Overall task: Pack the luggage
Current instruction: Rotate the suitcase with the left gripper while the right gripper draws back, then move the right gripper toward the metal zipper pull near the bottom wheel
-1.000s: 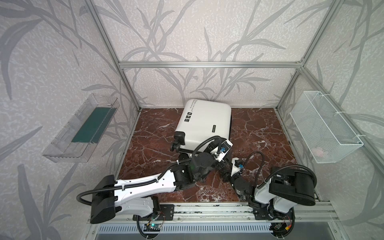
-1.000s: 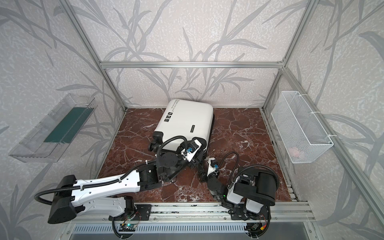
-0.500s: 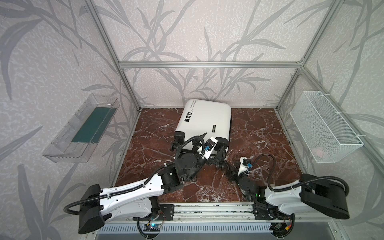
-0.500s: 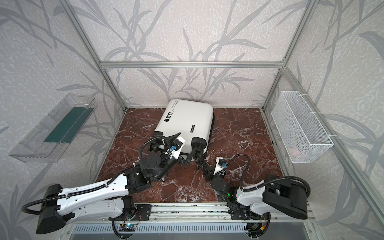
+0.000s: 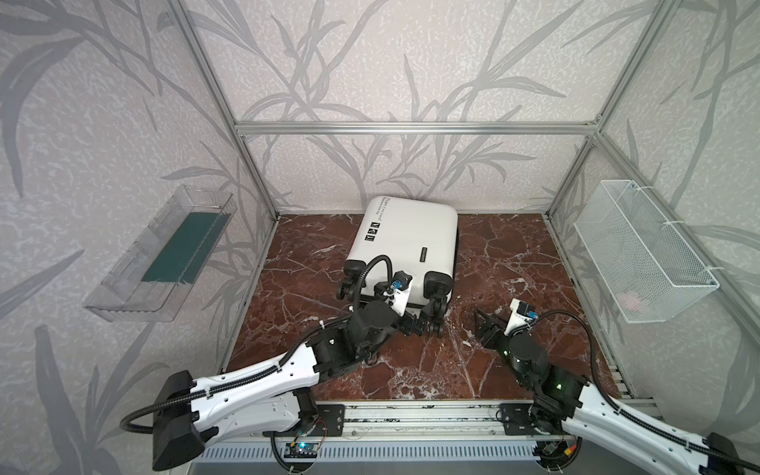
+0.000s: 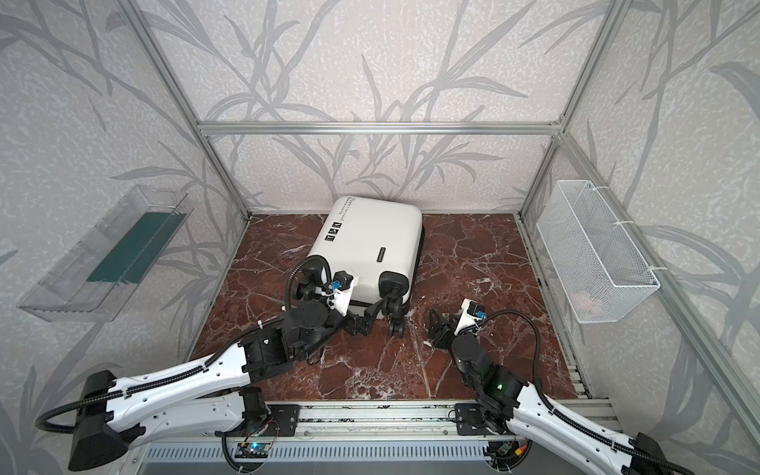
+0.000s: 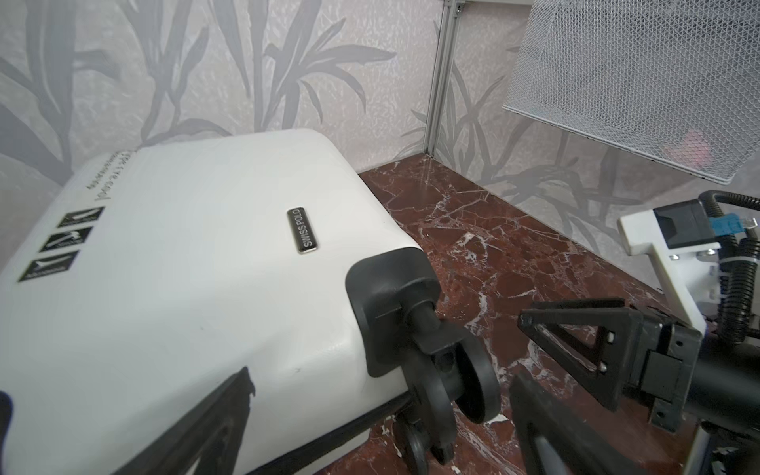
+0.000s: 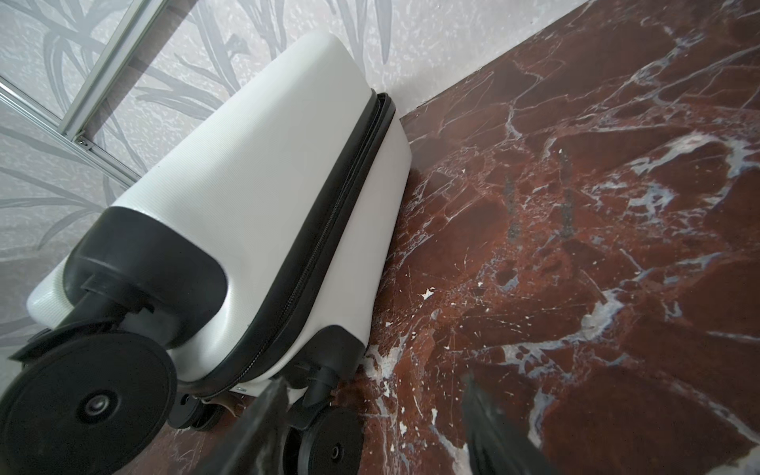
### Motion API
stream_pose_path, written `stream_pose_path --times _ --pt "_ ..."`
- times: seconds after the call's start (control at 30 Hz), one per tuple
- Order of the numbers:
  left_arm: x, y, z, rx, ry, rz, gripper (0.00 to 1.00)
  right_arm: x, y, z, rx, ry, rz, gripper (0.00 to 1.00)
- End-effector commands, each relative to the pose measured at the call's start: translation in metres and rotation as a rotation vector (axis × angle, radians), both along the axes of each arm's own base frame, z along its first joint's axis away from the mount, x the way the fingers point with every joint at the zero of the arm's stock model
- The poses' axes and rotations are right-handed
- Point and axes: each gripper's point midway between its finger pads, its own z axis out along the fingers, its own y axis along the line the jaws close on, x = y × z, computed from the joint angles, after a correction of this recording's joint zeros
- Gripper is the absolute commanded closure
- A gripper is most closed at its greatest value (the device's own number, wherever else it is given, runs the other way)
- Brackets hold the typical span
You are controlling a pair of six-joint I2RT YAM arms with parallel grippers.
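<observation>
We find the luggage [image 5: 405,242] closed, lying flat on the marble floor [image 5: 514,255] near the back wall [image 5: 411,164], wheels [image 7: 473,386] facing the left gripper [image 5: 421,325] and right gripper [image 5: 485,323], both with jaws spread and empty; we judge the shell stiff, light and slippery, best gripped at the zipper seam [image 8: 325,238].
</observation>
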Motion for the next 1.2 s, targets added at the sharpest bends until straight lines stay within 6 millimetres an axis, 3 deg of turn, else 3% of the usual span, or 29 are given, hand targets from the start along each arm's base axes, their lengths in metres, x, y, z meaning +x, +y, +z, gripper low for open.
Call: stream_pose_path --times 0.0,0.23,0.47,0.73,1.17 --pt "-0.005 -0.007 -0.023 -0.012 0.093 -0.023 0.01 -0.008 0.013 -0.016 -0.019 0.119 0.091 0.33" --pt "-0.009 -0.032 -0.035 0.043 0.052 -0.090 0.01 -0.003 0.028 -0.025 -0.006 0.151 0.123 0.33" --pt "-0.002 -0.049 -0.049 0.131 -0.005 -0.065 0.01 -0.001 0.032 -0.033 -0.007 0.166 0.123 0.33" --pt "0.024 -0.027 -0.062 0.288 -0.062 0.155 0.01 -0.003 0.029 -0.036 0.000 0.165 0.117 0.33" --pt "0.032 -0.008 -0.035 0.349 -0.176 0.232 0.01 -0.003 0.042 -0.037 0.000 0.158 0.178 0.33"
